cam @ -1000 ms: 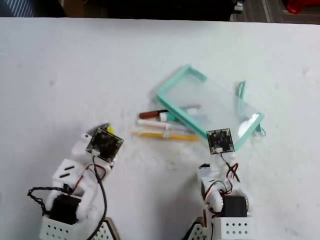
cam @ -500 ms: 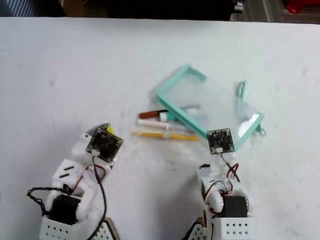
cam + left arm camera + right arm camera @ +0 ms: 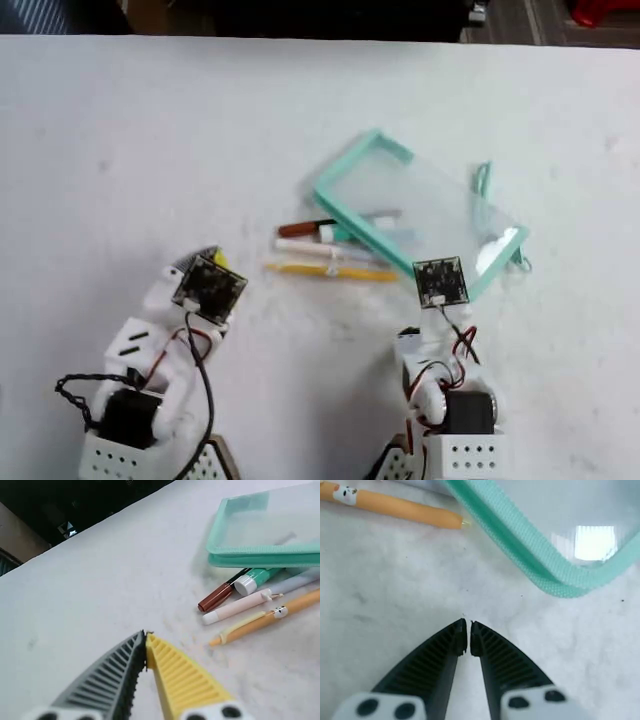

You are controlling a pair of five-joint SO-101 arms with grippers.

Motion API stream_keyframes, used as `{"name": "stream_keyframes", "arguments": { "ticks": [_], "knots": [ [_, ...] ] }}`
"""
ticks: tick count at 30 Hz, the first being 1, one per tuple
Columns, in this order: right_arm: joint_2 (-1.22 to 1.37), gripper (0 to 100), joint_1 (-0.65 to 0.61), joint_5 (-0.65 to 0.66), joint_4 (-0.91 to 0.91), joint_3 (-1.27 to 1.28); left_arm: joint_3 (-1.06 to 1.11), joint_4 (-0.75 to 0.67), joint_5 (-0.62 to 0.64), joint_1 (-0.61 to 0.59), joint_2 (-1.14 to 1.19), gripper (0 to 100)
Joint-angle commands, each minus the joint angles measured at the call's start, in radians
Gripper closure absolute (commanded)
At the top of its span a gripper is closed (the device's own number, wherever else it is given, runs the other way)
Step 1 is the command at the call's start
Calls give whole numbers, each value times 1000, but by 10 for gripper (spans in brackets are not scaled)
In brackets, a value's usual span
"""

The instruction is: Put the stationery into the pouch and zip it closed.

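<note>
The white table (image 3: 150, 120) carries a clear, teal-edged pouch (image 3: 420, 200) toward 2 o'clock from centre. The left gripper (image 3: 145, 636) at 7 o'clock and the right gripper (image 3: 466, 625) at 5 o'clock, beside the pouch's edge, are both pinched together, empty. An orange pen (image 3: 330, 270), a white pen (image 3: 310, 246) and a brown-capped marker (image 3: 305, 229) lie side by side at the pouch's 8 o'clock.

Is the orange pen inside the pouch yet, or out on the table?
Out. The orange pen lies on the table beside the pouch, fully outside it.
</note>
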Motion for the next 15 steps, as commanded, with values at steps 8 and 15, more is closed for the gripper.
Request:
{"name": "stream_keyframes", "arguments": {
  "ticks": [8,15],
  "knots": [
    [-4,979,2,-2,8,9,-5,2,0,7,-8,976],
    [-4,979,2,-2,8,9,-8,2,12,-42,-8,976]
  ]
}}
